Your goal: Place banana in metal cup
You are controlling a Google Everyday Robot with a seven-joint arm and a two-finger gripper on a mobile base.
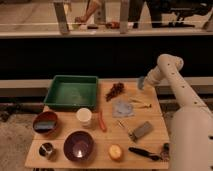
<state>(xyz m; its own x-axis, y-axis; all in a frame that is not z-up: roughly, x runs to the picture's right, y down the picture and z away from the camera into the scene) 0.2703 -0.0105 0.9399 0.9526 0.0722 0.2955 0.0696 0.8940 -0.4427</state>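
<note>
Where the wooden bench [65,156] is reaching its near edge, the metal cup [47,150] is standing at the front left corner, with a dark purple bowl [78,146] just beside it and a round yellow-orange fruit [115,152] and a black tool [144,152] lying further right along that edge. Behind these, a red-brown bowl [45,122] holding something blue is sitting at the left, a white cup [84,116] and a thin red-orange stick [102,121] are resting near the middle, and a grey block [142,130] is lying to the right. Further back, a green tray [71,92] is occupying the far left, a dark cluster [115,90] is lying beside it, and a bluish cloth [123,108] is lying at centre right. The banana [141,102] is lying just right of that cloth, well apart from the metal cup. The gripper [141,83] is hovering above the bench's far right edge, just beyond the banana and not touching it; whether it is apart or together, I cannot tell. Beyond the bench, a dark wall and a pale railing are running across the room.
</note>
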